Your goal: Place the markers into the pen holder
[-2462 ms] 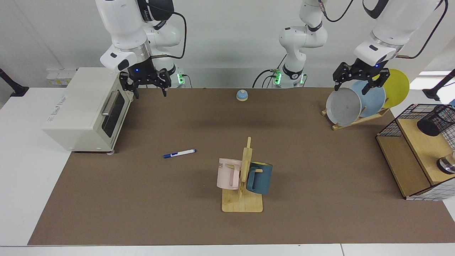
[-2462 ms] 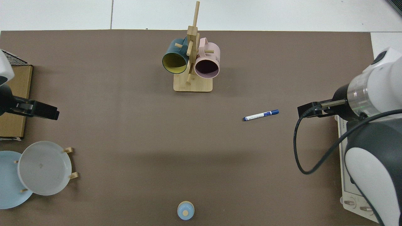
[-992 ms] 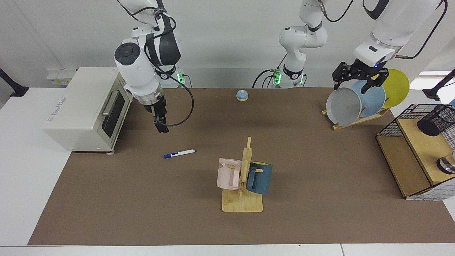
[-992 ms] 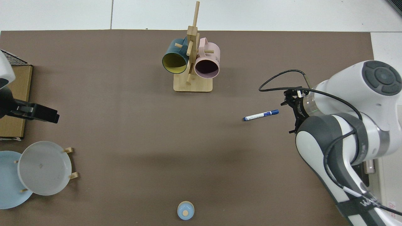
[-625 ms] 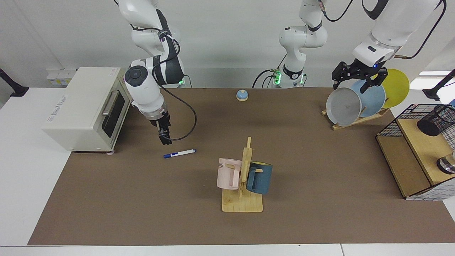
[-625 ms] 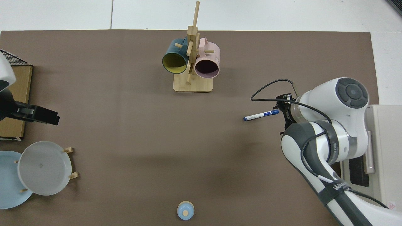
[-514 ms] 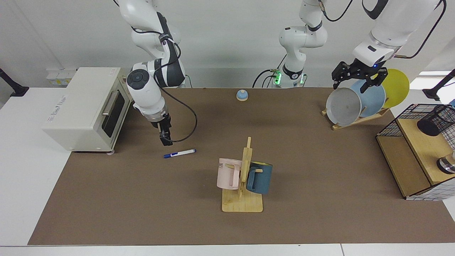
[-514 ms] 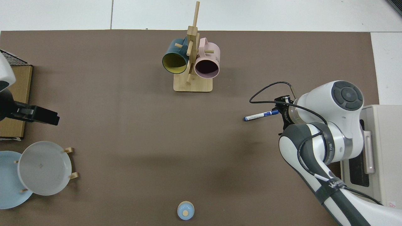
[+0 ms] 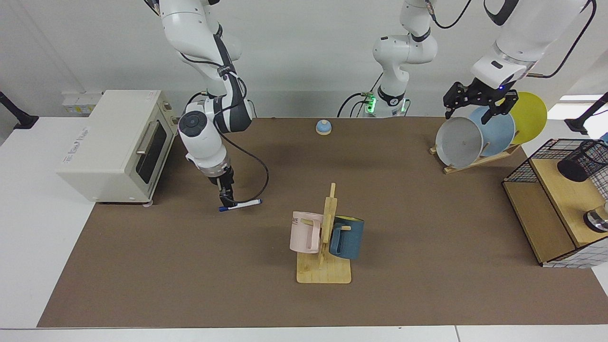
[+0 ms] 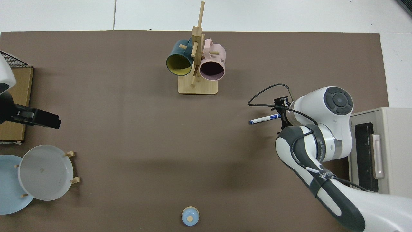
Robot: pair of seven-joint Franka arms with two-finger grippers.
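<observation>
Right gripper [image 9: 226,198] is down at the marker [image 9: 244,204] on the brown table mat [image 9: 190,266], its black fingertips meeting the pen near the blue-capped end; seen edge-on in the facing view and hidden under the wrist in the top view, so whether the jaws are apart or closed on the pen cannot be told. The marker [image 10: 261,120] lies flat on the mat, slim white barrel with a blue label band and blue at both ends, slightly slanted in both views, and its far tip pokes clear of the arm. It sits between the white toaster oven [image 9: 114,142] and the wooden mug stand [image 9: 325,247] carrying a pink mug [image 9: 304,232] and a dark blue mug [image 9: 347,237]. Left gripper [image 9: 477,102] hangs in the air over the plate rack [image 9: 475,159], jaws spread, nothing between them; this arm waits. The pen holder [image 9: 582,161], black wire mesh, stands upright on the upper wooden shelf of the wire basket [image 9: 532,156] at the far edge of the table, well apart from the marker. A small blue bell [image 9: 323,127] stands at the back of the mat, between the two arm bases.
</observation>
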